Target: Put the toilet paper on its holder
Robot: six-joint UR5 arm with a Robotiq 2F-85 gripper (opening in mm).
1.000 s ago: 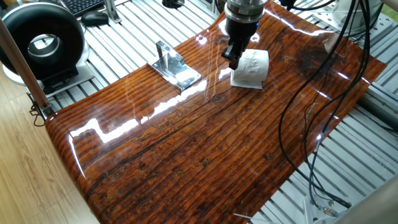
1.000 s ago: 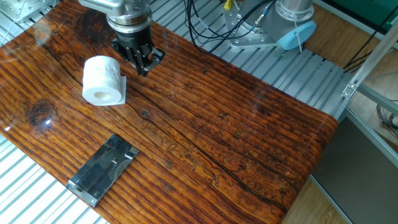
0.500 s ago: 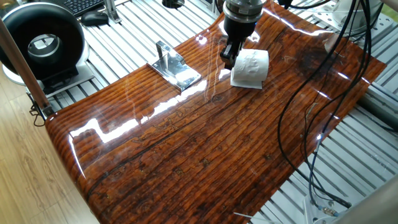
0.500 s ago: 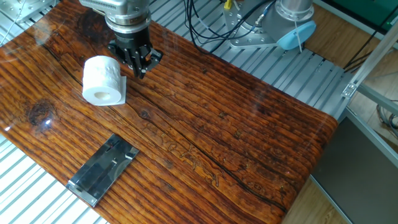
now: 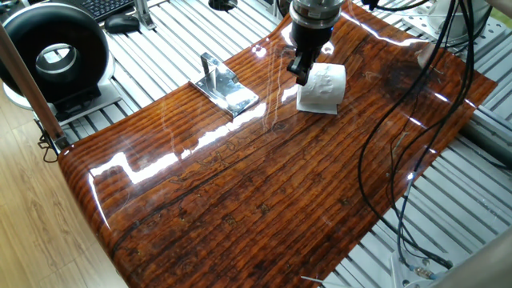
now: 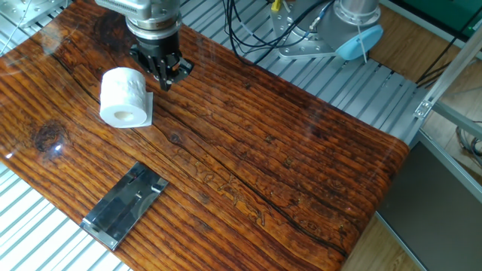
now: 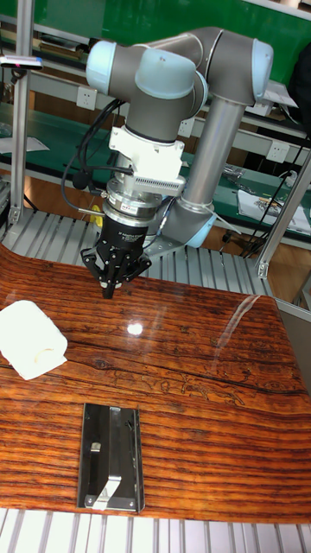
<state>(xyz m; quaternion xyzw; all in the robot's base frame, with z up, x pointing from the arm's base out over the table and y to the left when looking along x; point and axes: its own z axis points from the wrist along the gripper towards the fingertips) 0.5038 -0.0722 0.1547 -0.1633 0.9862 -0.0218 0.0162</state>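
Note:
The toilet paper (image 5: 324,88) is a white roll lying on its side on the wooden table, with a loose sheet under it. It also shows in the other fixed view as the toilet paper (image 6: 124,96) and at the left edge of the tall view as the toilet paper (image 7: 33,339). My gripper (image 5: 302,75) hangs just beside the roll, fingers pointing down, shut and holding nothing. The same gripper (image 6: 164,80) sits beside the roll, apart from it. The holder (image 5: 226,88) is a chrome plate with a short bent bar, standing apart from the roll; the holder (image 7: 110,458) lies near the table's edge.
A large black ring-shaped device (image 5: 56,56) stands off the table at the left. Black cables (image 5: 384,144) hang over the table's right side. The wooden top (image 6: 286,150) rests on a slatted metal bench (image 6: 339,83).
The gripper has shifted a little, keeping its height and ending closer to the roll's side. The roll and the holder have not moved.

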